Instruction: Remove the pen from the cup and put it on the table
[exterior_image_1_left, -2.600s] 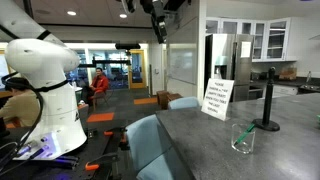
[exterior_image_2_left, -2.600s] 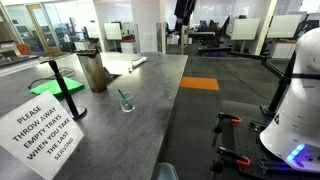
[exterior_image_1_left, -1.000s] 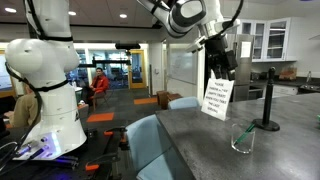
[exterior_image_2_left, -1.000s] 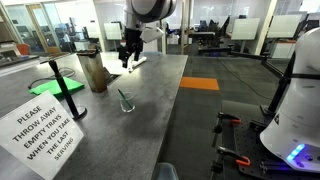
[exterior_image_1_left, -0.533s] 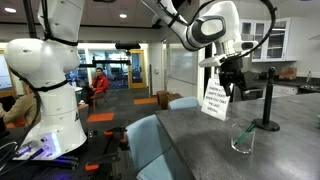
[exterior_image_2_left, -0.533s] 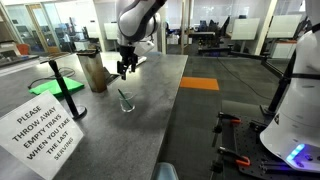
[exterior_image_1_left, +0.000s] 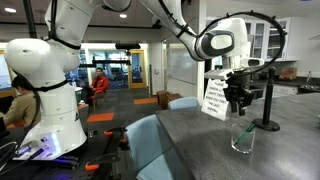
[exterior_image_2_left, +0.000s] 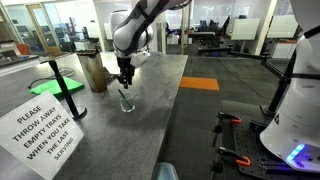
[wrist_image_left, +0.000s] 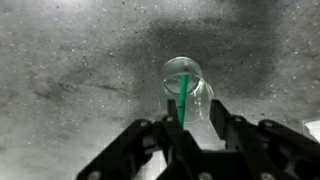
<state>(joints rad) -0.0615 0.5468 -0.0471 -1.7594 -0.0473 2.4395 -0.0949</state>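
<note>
A white card sign (exterior_image_2_left: 40, 125) stands on the table (exterior_image_2_left: 160, 115) at about 8 o'clock from the cup (exterior_image_2_left: 126, 102). Its black capitals read "PLEASE THROW AWAY EMPTY TRAYS WHEN YOU TAKE THE LAST SERVING", though the lower lines are less sure. The same sign (exterior_image_1_left: 214, 97) shows in an exterior view at about 10 o'clock from the cup (exterior_image_1_left: 243, 138), its lettering too small to read there.

The white arm (exterior_image_1_left: 220, 42) rises from its bulky base at 9 o'clock in the picture. It arches across the top and bends down at the wrist so that the gripper (exterior_image_1_left: 238, 108) points straight down, just above the cup's rim. In an exterior view the arm (exterior_image_2_left: 135, 25) comes in from 12 o'clock and the gripper (exterior_image_2_left: 124, 82) hangs directly over the cup.

In the wrist view the gripper (wrist_image_left: 193, 120) enters from 6 o'clock. Its dark fingers (wrist_image_left: 235, 135) are spread apart, one on each side of the near end of the pen (wrist_image_left: 183, 103). Whether either pad touches the pen cannot be told.

The green pen (exterior_image_2_left: 124, 97) stands inside the clear cup (wrist_image_left: 172, 80), leaning against its wall. The cup stands upright on the grey table (wrist_image_left: 70, 60).

A black post (exterior_image_1_left: 270, 100) on a round base stands at about 2 o'clock from the cup, near but apart. In an exterior view the post (exterior_image_2_left: 52, 75) stands at 10 o'clock, with a brown container (exterior_image_2_left: 93, 72) behind the gap between it and the cup.
</note>
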